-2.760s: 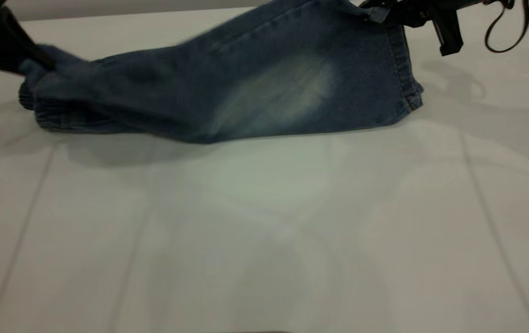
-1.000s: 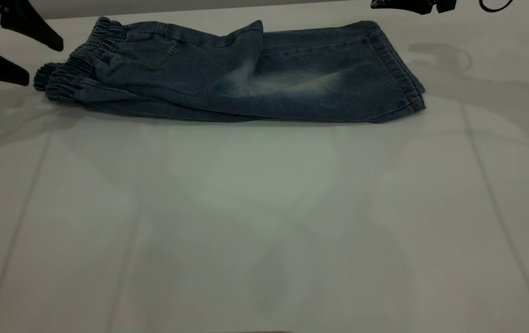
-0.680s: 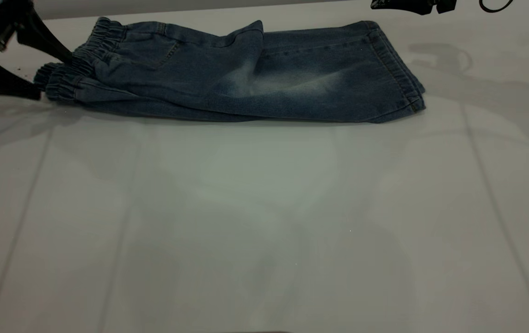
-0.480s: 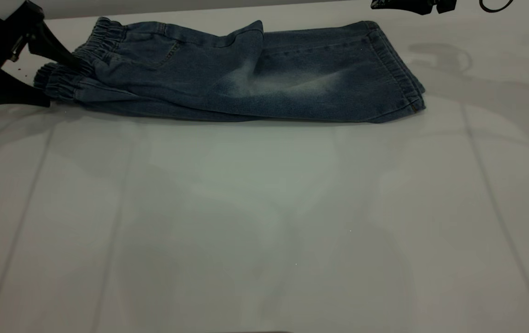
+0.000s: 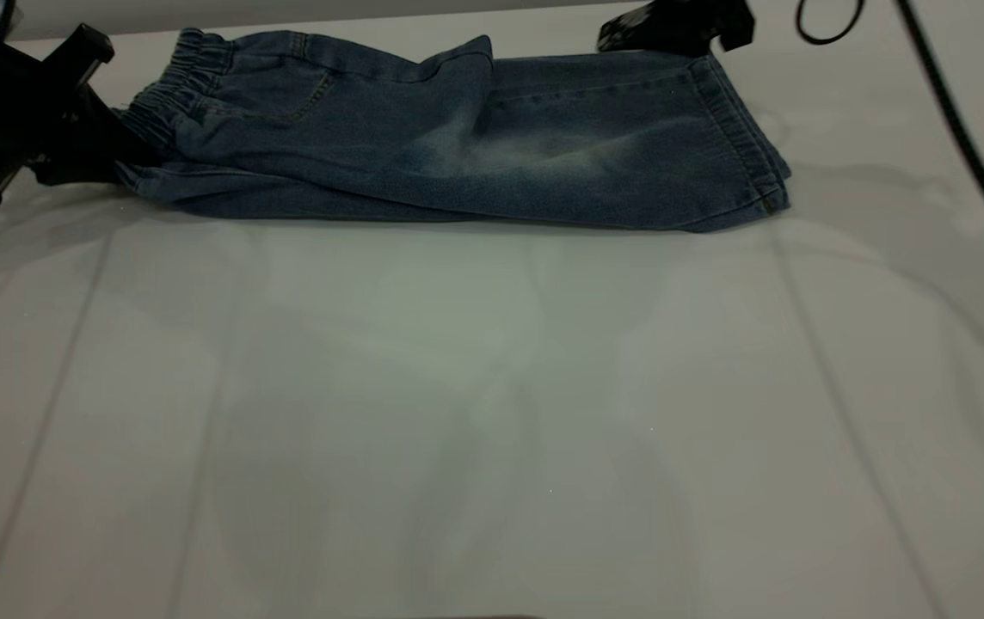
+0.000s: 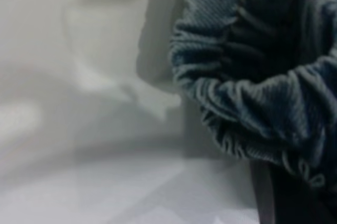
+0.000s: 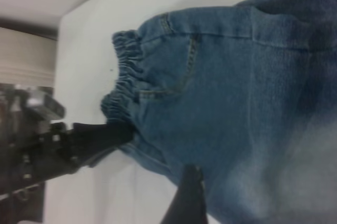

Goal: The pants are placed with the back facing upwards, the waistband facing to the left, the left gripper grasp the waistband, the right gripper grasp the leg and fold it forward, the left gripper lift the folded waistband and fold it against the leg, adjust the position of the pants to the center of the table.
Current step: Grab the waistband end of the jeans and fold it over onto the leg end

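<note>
Pale and bare, the table (image 5: 475, 413) stretches away from me to the folded pants (image 5: 458, 146) lying along its far side, the leg (image 5: 630, 146) with its faded oval on top, hem to the right. At the left end, the left gripper (image 5: 118, 155) is clamped onto the ruched waistband (image 5: 161, 99). Farther back, the right gripper (image 5: 673, 26) hovers near the hem; whether its fingers are parted I cannot tell.

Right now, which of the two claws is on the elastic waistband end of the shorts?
The left claw: it is at the waistband, while the right claw sits over the far edge near the hem end.
</note>
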`<state>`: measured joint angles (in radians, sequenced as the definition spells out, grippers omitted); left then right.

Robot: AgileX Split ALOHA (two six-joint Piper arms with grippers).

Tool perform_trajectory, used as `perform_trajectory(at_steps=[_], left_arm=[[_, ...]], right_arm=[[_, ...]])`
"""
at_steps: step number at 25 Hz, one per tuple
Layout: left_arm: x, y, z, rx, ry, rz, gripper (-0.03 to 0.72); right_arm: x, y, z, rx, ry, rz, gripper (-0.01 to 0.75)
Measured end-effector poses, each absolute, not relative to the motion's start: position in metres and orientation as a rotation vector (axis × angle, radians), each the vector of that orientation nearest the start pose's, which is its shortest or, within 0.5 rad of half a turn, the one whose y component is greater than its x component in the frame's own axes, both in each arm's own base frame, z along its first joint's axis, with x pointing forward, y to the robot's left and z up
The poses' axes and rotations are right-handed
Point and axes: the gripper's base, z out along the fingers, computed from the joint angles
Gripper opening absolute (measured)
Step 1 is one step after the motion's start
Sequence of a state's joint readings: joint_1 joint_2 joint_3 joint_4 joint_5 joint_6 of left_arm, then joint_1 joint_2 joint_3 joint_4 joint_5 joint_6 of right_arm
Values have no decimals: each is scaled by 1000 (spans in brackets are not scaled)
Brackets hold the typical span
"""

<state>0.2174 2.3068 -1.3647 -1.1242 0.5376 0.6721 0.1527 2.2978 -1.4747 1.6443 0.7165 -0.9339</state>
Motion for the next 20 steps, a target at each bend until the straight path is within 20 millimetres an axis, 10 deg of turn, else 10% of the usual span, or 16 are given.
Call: perform_trajectory(at_steps=[20], left_arm=[[422,21,206,-130,2387,-750,76]], right_arm=[[455,299,52,-141,2548,1243,573]])
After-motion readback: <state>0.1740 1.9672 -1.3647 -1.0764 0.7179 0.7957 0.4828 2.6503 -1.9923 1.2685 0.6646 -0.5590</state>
